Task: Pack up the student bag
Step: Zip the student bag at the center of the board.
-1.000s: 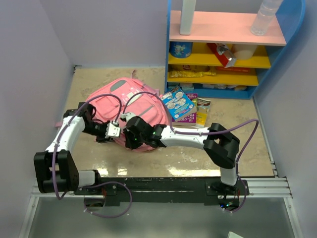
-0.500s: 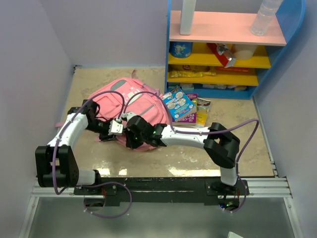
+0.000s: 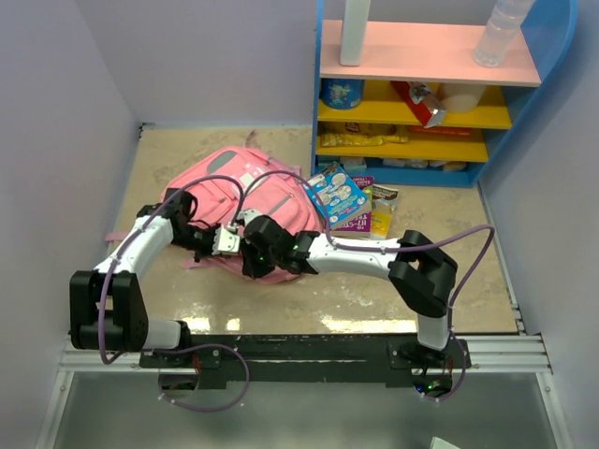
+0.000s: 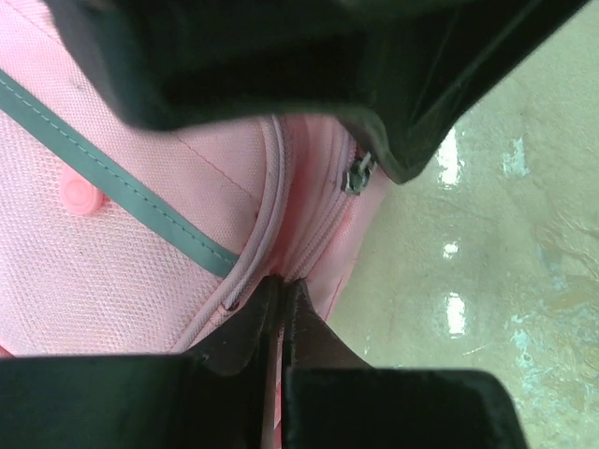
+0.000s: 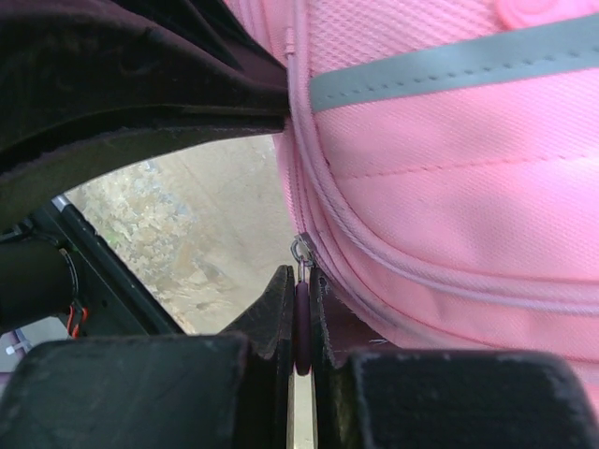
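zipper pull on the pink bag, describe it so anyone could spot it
Find the big pink backpack on the table. At its near edge, the right gripper pinches a small dark tab on a silver ring, unlike the pink seams around it.

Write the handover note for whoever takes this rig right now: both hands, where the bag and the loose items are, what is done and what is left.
Left hand: shut, pinching the student bag at a seam beside its zipper.
Right hand: shut on a zipper pull at the bag's near edge.
The bag lies on the table, mid-left. A blue pack leans on its right side, over a purple pack; both are outside the bag.
Done: both grips set. No opening shows in any view.
Left: likely draw the zipper open, load the items, close it.
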